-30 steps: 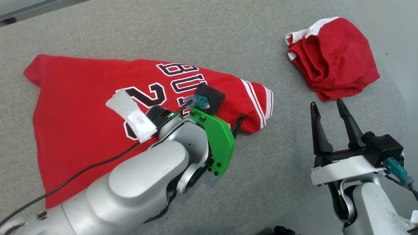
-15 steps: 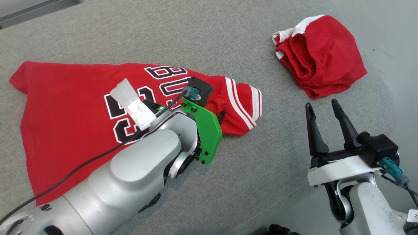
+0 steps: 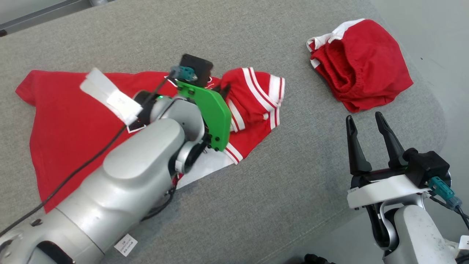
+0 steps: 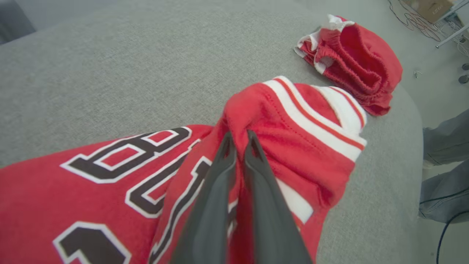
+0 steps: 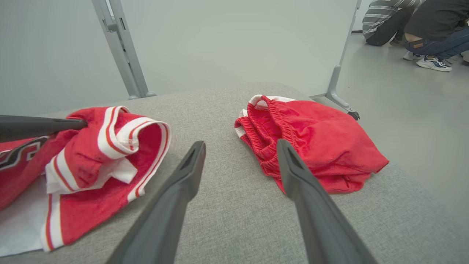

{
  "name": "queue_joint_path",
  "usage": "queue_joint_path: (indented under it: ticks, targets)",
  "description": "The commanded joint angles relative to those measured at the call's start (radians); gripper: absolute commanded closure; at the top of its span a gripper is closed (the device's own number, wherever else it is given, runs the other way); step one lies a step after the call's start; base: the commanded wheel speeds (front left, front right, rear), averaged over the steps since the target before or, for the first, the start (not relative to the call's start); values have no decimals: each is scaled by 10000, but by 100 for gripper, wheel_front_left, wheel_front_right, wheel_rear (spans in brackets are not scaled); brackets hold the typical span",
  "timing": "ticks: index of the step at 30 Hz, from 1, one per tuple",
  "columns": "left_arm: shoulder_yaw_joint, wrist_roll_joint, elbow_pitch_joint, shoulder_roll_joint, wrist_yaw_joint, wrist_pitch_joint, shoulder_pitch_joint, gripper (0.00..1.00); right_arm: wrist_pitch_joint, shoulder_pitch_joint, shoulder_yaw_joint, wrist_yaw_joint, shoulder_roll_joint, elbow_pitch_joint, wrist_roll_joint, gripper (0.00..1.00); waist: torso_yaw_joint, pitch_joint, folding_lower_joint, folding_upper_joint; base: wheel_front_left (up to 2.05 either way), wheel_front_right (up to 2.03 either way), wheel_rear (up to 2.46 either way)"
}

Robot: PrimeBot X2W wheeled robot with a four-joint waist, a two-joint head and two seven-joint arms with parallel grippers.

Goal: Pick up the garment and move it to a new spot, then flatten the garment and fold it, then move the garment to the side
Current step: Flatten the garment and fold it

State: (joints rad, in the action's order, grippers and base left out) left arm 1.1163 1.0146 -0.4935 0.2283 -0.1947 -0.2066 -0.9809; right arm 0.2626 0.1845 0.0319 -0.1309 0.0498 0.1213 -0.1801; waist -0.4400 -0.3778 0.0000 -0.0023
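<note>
The garment (image 3: 69,121) is a red jersey with black-and-white numbers, spread on the grey padded surface (image 3: 256,44). My left gripper (image 3: 222,90) is shut on its striped sleeve end, which is bunched and raised off the surface. In the left wrist view the two fingers pinch a ridge of red cloth at the gripper (image 4: 238,136), with the white-striped trim (image 4: 311,124) draped beyond. A turned-over flap shows the white inside (image 3: 205,168). My right gripper (image 3: 362,119) stands open at the lower right, over bare surface, its tips (image 5: 240,145) apart from the garment (image 5: 84,161).
Crumpled red shorts (image 3: 362,66) lie at the far right near the rounded edge of the surface, seen also as shorts (image 5: 315,143). Metal frame legs (image 5: 121,47) stand behind. A person (image 5: 421,22) crouches on the floor far right; trouser legs (image 4: 447,139) show beside the surface.
My left gripper has shut on the sleeve end and drawn it back over the jersey, exposing the white inside. The right gripper stayed put.
</note>
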Motion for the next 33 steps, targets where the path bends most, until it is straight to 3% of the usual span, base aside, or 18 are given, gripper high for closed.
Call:
queue_joint_path:
  ticks: [1,7,13,14,15,16,17,26,33]
  targets:
    - [-192,148,-141,185,-110,82,-175,100,29,-39,-10,4,16,4,15,0,33,27,0,23,0,0,0]
    - [-508,170,-877,687,-241,150,-409,100,29,-25,78,4,17,8,-32,0,67,23,0,23,0,0,0]
    - [-560,-142,-1794,710,-341,955,-329,100,29,-13,152,4,17,31,-98,0,79,-26,0,23,0,0,0]
    - [-574,-145,-1940,663,-331,1117,-277,88,29,4,169,4,16,31,-109,0,73,-35,0,23,0,0,0]
    - [-578,-152,-2094,601,-285,1257,-210,66,29,14,170,4,17,30,-118,0,72,-42,0,23,0,0,0]
    - [-565,-149,-2186,505,-229,1350,-155,24,29,13,165,4,16,22,-123,0,79,-49,0,23,0,0,0]
    - [-548,-122,-2253,430,-146,1398,-104,0,29,2,155,4,16,15,-131,0,93,-55,0,23,0,0,0]
    - [-507,-24,-1766,429,178,1577,74,0,29,-150,-34,4,17,13,-89,0,288,-63,0,23,0,0,0]
    - [-648,-251,540,1150,-460,1919,355,0,29,-207,-234,4,17,-48,15,0,610,-76,0,23,0,0,0]
